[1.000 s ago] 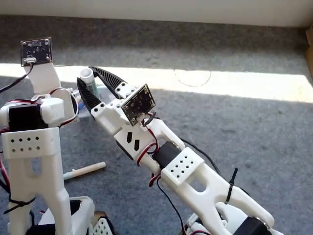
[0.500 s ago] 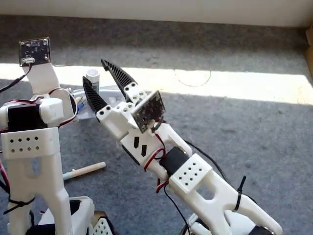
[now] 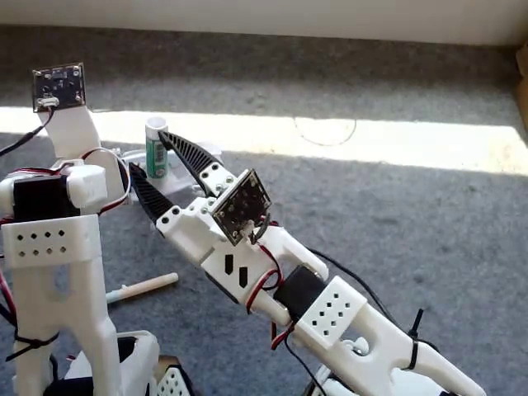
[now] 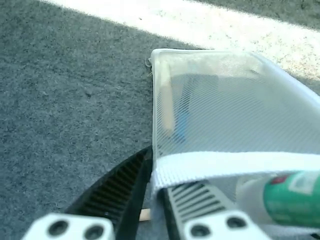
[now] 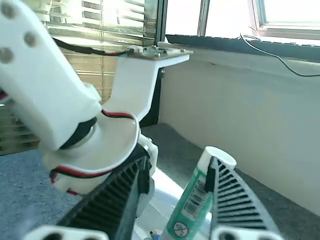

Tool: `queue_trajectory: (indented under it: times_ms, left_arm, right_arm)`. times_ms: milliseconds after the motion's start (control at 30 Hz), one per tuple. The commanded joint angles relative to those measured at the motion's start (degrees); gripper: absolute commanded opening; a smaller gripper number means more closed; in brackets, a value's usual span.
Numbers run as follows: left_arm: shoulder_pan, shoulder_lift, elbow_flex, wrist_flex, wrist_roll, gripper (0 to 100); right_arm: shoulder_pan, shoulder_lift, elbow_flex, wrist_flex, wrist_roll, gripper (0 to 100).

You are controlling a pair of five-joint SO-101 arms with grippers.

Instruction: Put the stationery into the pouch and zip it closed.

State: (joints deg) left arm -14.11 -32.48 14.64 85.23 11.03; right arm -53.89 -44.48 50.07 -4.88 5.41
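Since white-capped green glue stick [image 5: 190, 205] stands upright between fingers of my right gripper [image 5: 178, 162], I judge task about midway. Right jaws wide apart, one finger touching stick, no squeeze. Stick base at pouch mouth; depth unclear. Just beside, left gripper [image 4: 156, 170] clamped on white fabric rim of translucent mesh pouch [image 4: 225, 110], holding mouth up. Inside pouch: wooden pencil [image 4: 166, 105], blue item [image 4: 181, 125]. Farther back toward arm bases, cream pen [image 3: 144, 287] on grey carpet [image 3: 412, 231], not yet packed. Zip undone.
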Motion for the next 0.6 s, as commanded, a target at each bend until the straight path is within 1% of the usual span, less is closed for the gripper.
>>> queue_trajectory:
  times_ms: [0, 267, 467, 500, 567]
  left_arm:
    - [-1.2, -0.9, -0.1, 0.0, -0.4, 1]
    - [-1.3, -0.9, -0.1, 0.1, -0.4, 1]
    - [-1.3, -0.9, -0.1, 0.1, -0.4, 1]
    - [-1.3, -0.9, -0.1, 0.1, -0.4, 1]
    - [-1.3, -0.9, -0.1, 0.1, -0.4, 1]
  right_arm:
    - [-0.3, -2.4, -0.8, 0.4, 0.6, 17.6]
    - [-0.2, -2.4, -4.7, 0.3, 0.6, 17.6]
    - [3.6, -2.3, -6.2, 0.3, 0.3, 17.6]
    - [4.2, -2.3, -6.3, 0.3, 0.3, 16.8]
    - [4.7, -2.3, -6.3, 0.1, 0.3, 11.7]
